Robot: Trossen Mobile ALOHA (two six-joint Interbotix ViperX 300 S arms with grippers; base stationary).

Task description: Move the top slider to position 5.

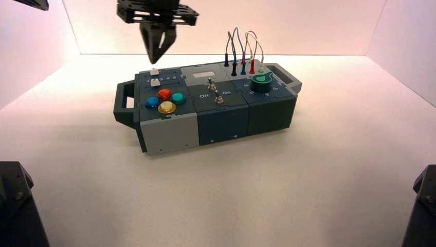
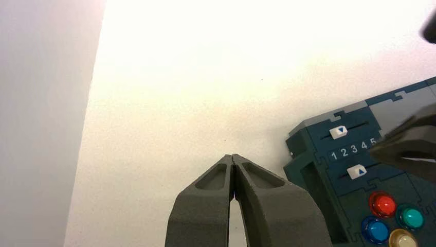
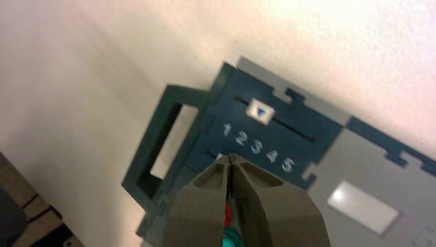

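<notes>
The top slider (image 3: 259, 111) is a small white knob with a blue triangle in a dark track on the teal panel. It stands near the low end, about over digits 1 and 2. It also shows in the left wrist view (image 2: 338, 131) and the high view (image 1: 153, 72). Position 5 (image 3: 288, 164) ends the printed row and also shows in the left wrist view (image 2: 373, 142). My right gripper (image 3: 229, 157) is shut and empty. It hangs above the box's left rear corner (image 1: 155, 60), over the lower slider (image 2: 357, 171). My left gripper (image 2: 233, 157) is shut and empty over bare table left of the box.
The box (image 1: 169, 134) has a handle (image 1: 123, 100) at its left end. Red, blue, teal and yellow buttons (image 1: 164, 100) sit in front of the sliders. Two toggle switches (image 1: 215, 91), a green knob (image 1: 262, 81) and plugged wires (image 1: 241, 51) lie to the right.
</notes>
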